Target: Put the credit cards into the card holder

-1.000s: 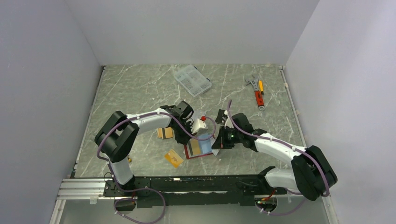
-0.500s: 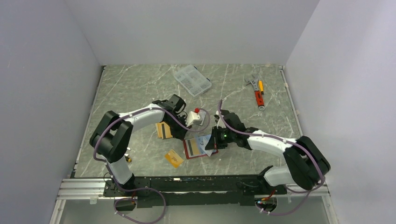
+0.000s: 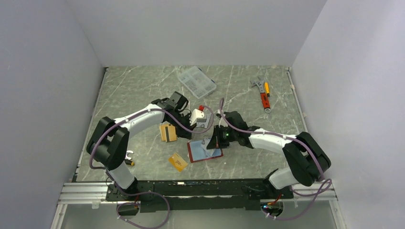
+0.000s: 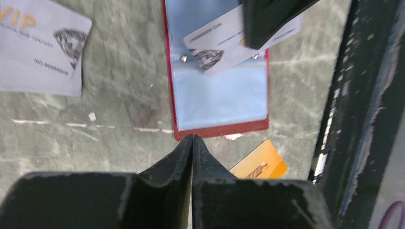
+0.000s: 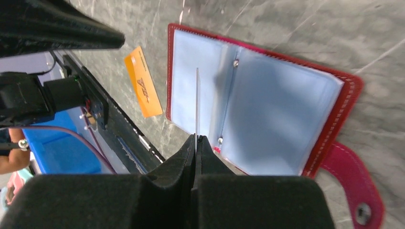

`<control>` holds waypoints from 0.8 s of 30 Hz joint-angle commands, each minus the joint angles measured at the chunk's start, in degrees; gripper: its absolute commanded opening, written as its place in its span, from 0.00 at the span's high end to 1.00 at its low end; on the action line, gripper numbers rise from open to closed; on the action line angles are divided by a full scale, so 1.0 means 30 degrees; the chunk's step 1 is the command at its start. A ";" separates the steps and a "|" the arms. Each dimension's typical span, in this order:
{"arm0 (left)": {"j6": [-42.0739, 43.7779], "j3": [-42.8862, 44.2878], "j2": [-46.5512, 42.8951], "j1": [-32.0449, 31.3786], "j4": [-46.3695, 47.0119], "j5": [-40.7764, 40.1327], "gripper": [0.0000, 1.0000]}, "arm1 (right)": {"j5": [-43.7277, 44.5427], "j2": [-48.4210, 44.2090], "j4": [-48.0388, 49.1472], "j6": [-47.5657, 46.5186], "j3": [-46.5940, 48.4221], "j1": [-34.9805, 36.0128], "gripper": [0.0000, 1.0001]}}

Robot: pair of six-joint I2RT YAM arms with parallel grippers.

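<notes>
One silver card (image 5: 197,95) pinched edge-on in right gripper (image 5: 196,139), over open red holder (image 5: 282,109) at mid-frame. Probably lining up with pocket slot. Left gripper (image 4: 192,139) fingers pressed together, empty, just off holder's edge. Orange card (image 5: 142,83) loose at holder's left, not yet stowed.

The right gripper (image 5: 196,138) pinches a thin card (image 5: 197,100), seen edge-on, its two black fingers pressed together on the card's lower end. The card stands upright above the card holder (image 5: 282,109), which lies open and flat on the marbled green table (image 5: 296,28), showing light blue sleeves. The holder's red snap tab (image 5: 353,191) sticks out at lower right. An orange card (image 5: 143,83) lies just beside its left edge.
</notes>
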 commanded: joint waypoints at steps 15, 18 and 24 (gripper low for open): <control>-2.1135 -0.4421 -0.0624 0.4070 1.8637 1.3712 0.60 | -0.1237 -0.4225 0.6004 0.1807 -0.0113 -0.1267 1.00; -2.4553 -0.5592 -0.0575 0.4201 2.3205 1.4120 0.59 | -0.2292 -0.3564 0.7015 0.2330 0.0203 -0.1238 1.00; -2.9480 -0.6890 -0.0140 0.5076 3.0345 1.4845 0.58 | -0.3436 -0.3233 0.8498 0.2972 0.0259 -0.1230 1.00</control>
